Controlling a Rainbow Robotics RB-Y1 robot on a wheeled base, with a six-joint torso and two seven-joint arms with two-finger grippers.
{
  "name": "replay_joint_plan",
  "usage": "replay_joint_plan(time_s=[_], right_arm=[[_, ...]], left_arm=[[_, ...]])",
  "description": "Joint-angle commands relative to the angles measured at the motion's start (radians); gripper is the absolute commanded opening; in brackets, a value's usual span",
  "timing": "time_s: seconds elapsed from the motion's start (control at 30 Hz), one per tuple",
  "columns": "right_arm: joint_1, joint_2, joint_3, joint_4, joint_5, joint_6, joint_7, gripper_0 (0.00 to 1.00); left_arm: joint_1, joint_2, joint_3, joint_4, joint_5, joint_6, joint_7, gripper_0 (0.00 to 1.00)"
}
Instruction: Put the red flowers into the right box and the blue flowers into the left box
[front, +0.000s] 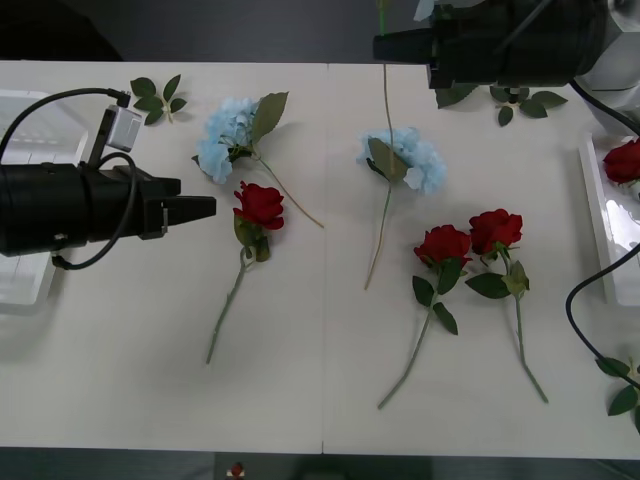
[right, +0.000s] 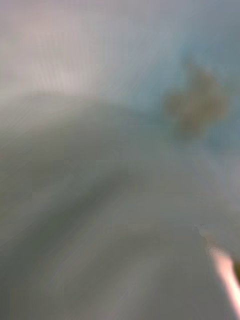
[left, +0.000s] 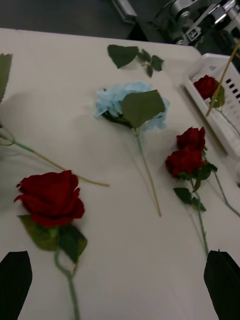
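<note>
White tabletop (front: 300, 400): carries loose artificial flowers, with a tray at each side edge.

Left claw (front: 205, 208): black, two-fingered, reaching in from the left at mid-height of the tabletop. In the left wrist view its fingers (left: 15, 282) stand wide apart at the two corners and hold nothing.

Deep-red rose on a thin green stem, left one (front: 260, 205): lies just beside the left claw's tips, on their right, bloom toward the far edge, stem running toward the near edge. In the left wrist view it sits close ahead of the open fingers, nearer one side.

Pale sky-blue fluffy flower cluster with a large green leaf, left one (front: 228, 135): lies beyond that rose, near the claw but apart from it.

Second pale-blue cluster (front: 408, 158): at the tabletop's middle, long stem pointing to the near edge.

Pair of deep-red roses (front: 470, 238): side by side right of centre, blooms nearly touching, well apart from the left claw.

Right shallow white translucent plastic tray (front: 605, 230): at the right edge, with one red rose bloom (front: 624, 160) inside.

Left shallow white translucent plastic tray (front: 30, 120): at the left edge, partly behind the left arm.

Right claw: at the far right of the tabletop, above a green leaf sprig (front: 520, 100); it is closed.
</note>
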Motion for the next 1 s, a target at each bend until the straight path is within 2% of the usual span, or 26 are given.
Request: replay_joint_plan(time_s=[0.03, 0.17, 0.47, 0.87, 0.97, 1.0], right_arm=[[-0.042, -0.007, 0.035, -0.107, -0.047, -0.085, -0.126, 0.00], [-0.042, 0.016, 0.070, -0.150, -0.077, -0.159, -0.188, 0.00], [-0.014, 0.149, 0.040, -0.152, -0.050, -0.200, -0.277, 0.00], [-0.007, 0.201, 0.021, -0.150, 0.016, -0.190, -0.300, 0.00], [-0.007, 0.201, 0.020, -0.150, 0.016, -0.188, -0.300, 0.00], [-0.005, 0.201, 0.021, -0.150, 0.016, -0.188, -0.300, 0.00]], left_arm=[[0.045, -0.109, 0.009, -0.025, 0.053, -0.010, -0.096, 1.00], [0.071, -0.189, -0.021, -0.025, 0.089, -0.019, -0.185, 1.00], [0.082, -0.304, -0.146, -0.025, 0.090, -0.218, -0.425, 1.00], [-0.006, -0.356, -0.178, 0.001, 0.013, -0.301, -0.440, 1.00], [-0.033, -0.358, -0.176, 0.037, 0.030, -0.303, -0.441, 0.86], [-0.044, -0.358, -0.173, 0.047, 0.036, -0.303, -0.444, 0.77]])
